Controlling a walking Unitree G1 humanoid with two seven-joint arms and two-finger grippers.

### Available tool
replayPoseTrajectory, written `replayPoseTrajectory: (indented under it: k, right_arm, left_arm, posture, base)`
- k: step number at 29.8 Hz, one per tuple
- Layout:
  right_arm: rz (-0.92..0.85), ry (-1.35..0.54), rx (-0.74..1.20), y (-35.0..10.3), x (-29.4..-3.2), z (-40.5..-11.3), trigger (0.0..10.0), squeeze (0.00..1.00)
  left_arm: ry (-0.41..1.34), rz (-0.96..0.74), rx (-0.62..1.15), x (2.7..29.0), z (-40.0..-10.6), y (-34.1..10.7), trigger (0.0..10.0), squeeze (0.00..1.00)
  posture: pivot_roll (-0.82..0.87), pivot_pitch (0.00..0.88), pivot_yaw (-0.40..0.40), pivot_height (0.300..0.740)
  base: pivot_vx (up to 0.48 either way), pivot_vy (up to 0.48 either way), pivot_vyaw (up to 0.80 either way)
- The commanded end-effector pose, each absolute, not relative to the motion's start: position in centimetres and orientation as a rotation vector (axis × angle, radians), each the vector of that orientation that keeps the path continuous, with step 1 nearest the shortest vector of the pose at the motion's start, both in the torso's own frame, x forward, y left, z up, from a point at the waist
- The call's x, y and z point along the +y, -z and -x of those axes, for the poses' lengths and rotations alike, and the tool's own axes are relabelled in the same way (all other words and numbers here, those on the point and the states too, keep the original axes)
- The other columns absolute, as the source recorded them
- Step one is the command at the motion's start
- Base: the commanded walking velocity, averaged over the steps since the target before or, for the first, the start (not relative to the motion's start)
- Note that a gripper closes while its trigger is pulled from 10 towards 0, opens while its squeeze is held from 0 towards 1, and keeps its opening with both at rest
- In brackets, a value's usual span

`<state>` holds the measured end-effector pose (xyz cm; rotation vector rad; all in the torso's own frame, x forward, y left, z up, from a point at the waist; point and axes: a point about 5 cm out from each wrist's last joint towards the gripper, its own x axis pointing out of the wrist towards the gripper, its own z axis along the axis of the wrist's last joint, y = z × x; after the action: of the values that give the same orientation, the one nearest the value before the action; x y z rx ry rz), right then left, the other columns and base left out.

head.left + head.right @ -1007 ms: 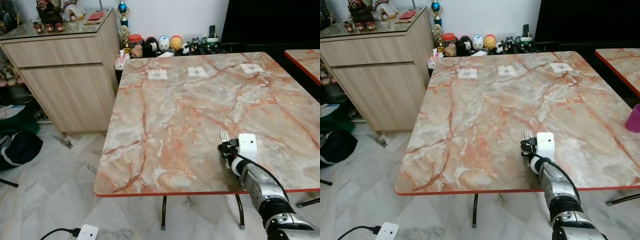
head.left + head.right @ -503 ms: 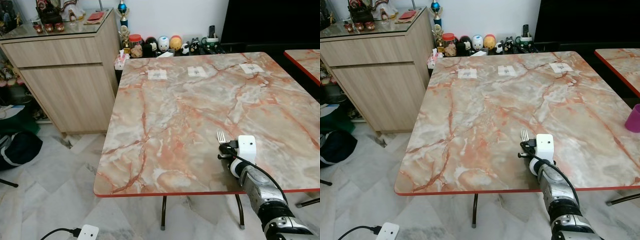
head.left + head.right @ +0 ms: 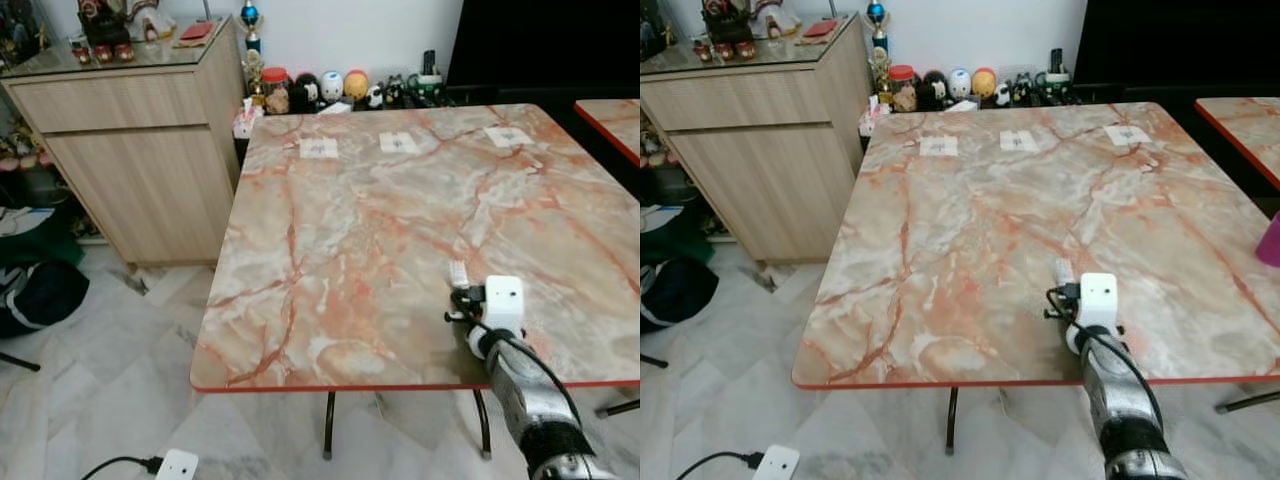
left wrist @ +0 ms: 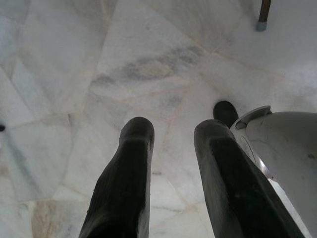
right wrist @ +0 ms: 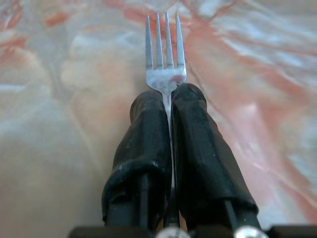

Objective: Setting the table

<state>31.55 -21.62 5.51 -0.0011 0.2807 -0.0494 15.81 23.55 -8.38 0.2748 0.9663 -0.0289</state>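
Note:
My right gripper is shut on a silver fork, whose tines stick out past the black fingertips over the marble table. From the head, the fork and right gripper sit low over the table's near right part, close to the front edge. The marble table has a red rim and carries three white paper squares along its far side. My left gripper hangs open over the pale floor tiles, beside the robot's white body.
A wooden sideboard stands left of the table, with figurines lined along the wall behind. A second marble table is at the right, a purple cup near it. A dark bag lies on the floor.
The right gripper with the fork has shifted slightly right and nearer the front edge, and the fork tips lower. The head camera has also shifted a little.

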Motion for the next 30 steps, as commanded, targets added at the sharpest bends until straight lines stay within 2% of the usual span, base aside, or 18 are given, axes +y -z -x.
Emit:
replayPoseTrajectory:
  k: [1,12,20,27,30]
  right_arm:
    - [0.008,0.039,0.211,-6.4,-21.1,-31.4,10.0,0.00]
    - [0.074,0.195,-0.018,-9.5,-22.4,-29.1,10.0,0.00]
    - [0.102,0.203,-0.220,-12.7,-21.1,-28.2,10.0,0.00]
    - [0.121,0.214,-0.206,-12.5,-20.7,-28.4,10.0,0.00]
    - [0.140,0.221,-0.212,-12.6,-20.6,-28.5,10.0,0.00]
  left_arm:
    - [0.038,-0.286,0.989,23.6,-15.4,8.6,10.0,0.00]
    - [0.039,-0.291,0.996,23.6,-15.3,8.6,10.0,0.00]
    - [0.047,-0.310,1.000,23.6,-15.4,8.6,10.0,0.00]
    - [0.049,-0.322,0.997,23.6,-15.5,8.6,10.0,0.00]
    - [0.065,-0.335,0.998,23.6,-15.4,8.6,10.0,0.00]
  posture:
    - [0.00,0.000,0.031,0.740]
    - [0.00,0.000,0.030,0.740]
    - [-0.01,0.000,0.035,0.740]
    - [-0.01,0.000,0.033,0.740]
    - [-0.02,0.000,0.034,0.740]
  base:
    - [0.000,0.000,0.00]
    - [0.000,0.000,0.00]
    - [0.000,0.000,0.00]
    - [0.000,0.000,0.00]
    - [0.000,-0.345,0.00]
